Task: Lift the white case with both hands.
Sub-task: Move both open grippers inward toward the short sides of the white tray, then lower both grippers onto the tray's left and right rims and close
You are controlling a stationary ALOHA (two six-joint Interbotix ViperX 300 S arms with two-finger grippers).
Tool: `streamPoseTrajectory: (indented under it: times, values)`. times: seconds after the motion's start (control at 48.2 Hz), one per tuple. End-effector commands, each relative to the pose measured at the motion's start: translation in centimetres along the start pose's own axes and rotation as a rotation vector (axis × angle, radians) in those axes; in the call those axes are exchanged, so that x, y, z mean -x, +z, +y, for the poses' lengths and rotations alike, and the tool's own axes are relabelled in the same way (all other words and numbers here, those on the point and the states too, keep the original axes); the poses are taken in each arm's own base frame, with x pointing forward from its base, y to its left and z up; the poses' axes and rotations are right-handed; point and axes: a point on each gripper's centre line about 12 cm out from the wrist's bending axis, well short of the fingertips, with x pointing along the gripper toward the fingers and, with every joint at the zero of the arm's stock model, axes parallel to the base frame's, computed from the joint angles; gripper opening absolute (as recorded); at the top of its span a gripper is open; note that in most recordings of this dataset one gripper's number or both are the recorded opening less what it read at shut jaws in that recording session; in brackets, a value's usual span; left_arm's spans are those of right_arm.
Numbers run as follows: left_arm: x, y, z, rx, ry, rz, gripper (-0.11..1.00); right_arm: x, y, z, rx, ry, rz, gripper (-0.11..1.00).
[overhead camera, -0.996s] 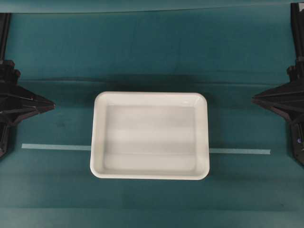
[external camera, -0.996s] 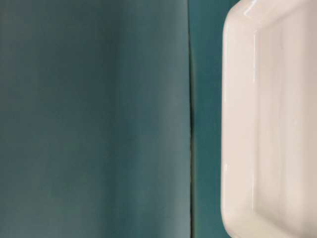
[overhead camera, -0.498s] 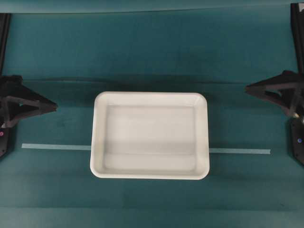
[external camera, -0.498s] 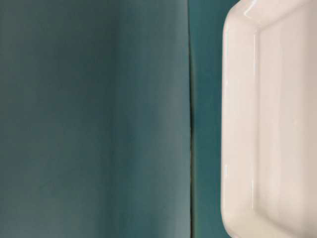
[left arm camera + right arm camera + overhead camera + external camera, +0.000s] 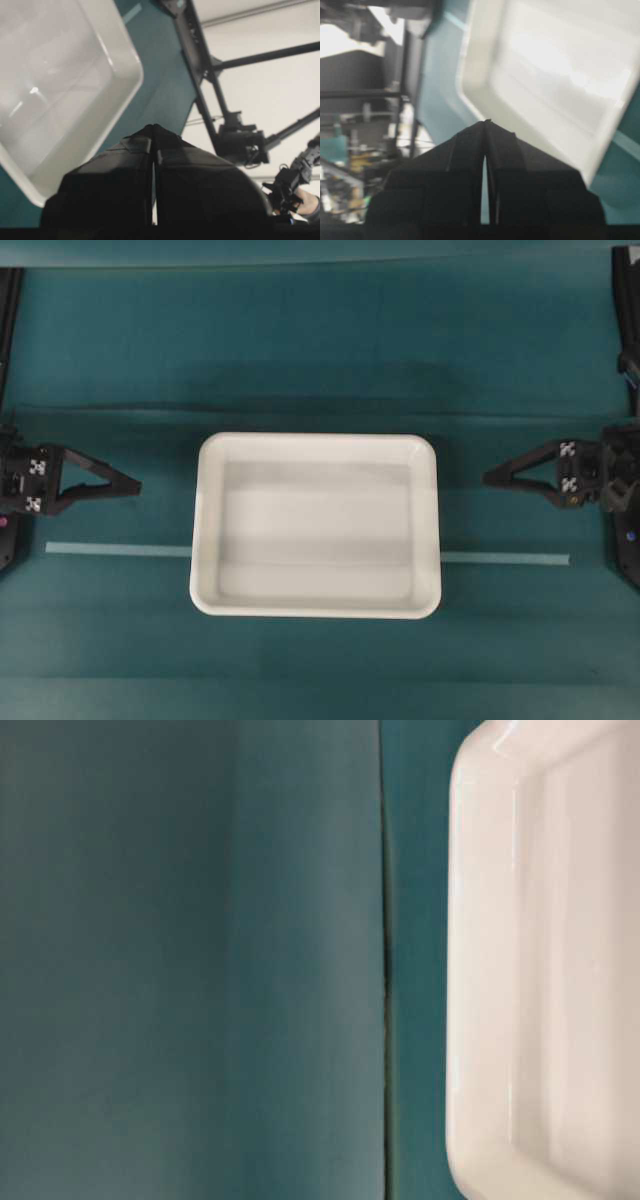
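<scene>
The white case (image 5: 315,525) lies flat and empty in the middle of the teal table; its rim also shows in the table-level view (image 5: 480,970) and in both wrist views (image 5: 60,90) (image 5: 555,75). My left gripper (image 5: 137,484) points at the case's left side from a short way off, fingertips together, nothing in it (image 5: 153,127). My right gripper (image 5: 487,479) points at the case's right side, also apart from it, shut and empty (image 5: 486,121). Neither gripper touches the case.
A pale tape strip (image 5: 505,559) runs across the table under the case. A fold in the teal cloth (image 5: 320,410) crosses behind the case. Black frame posts (image 5: 626,300) stand at the table's far corners.
Both arms have swung in toward the case and their grippers have turned, so the square markers now face up. The case has not moved.
</scene>
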Motion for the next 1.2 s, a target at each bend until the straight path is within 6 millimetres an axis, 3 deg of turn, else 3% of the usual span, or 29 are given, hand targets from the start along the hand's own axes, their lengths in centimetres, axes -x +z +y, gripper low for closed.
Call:
streamPoseTrajectory:
  times: [0.0, 0.145, 0.228, 0.374, 0.457, 0.54, 0.913, 1.183]
  values:
    - [-0.4, 0.1, 0.4, -0.003, 0.020, -0.004, 0.00, -0.7, -0.1, -0.6, 0.003, -0.039, 0.004, 0.01]
    - [-0.5, -0.2, 1.6, -0.001, 0.058, 0.001, 0.17, -1.1, -0.2, -1.1, 0.003, -0.067, 0.011, 0.12]
    - [-0.7, -0.3, 2.0, -0.001, 0.078, 0.010, 0.39, -1.2, -0.2, -1.2, 0.002, -0.074, 0.014, 0.28]
    - [-1.2, -0.7, 2.7, 0.000, 0.132, 0.036, 0.82, -1.2, -0.2, -1.3, 0.006, -0.081, 0.015, 0.68]
    - [-1.6, -1.1, 3.1, -0.004, 0.151, 0.053, 0.97, -1.2, -0.4, -2.0, -0.003, -0.102, 0.023, 0.86]
    - [-1.9, -1.3, 3.6, -0.003, 0.175, 0.066, 0.95, -1.3, -0.5, -2.4, -0.007, -0.118, 0.025, 0.93]
    - [-2.9, -2.4, 7.9, 0.006, 0.225, 0.056, 0.92, -2.4, -1.3, -5.1, 0.009, -0.166, 0.012, 0.93]
    - [-4.0, -3.1, 9.2, 0.003, 0.249, 0.077, 0.92, -4.7, -2.7, -6.0, 0.018, -0.133, -0.019, 0.93]
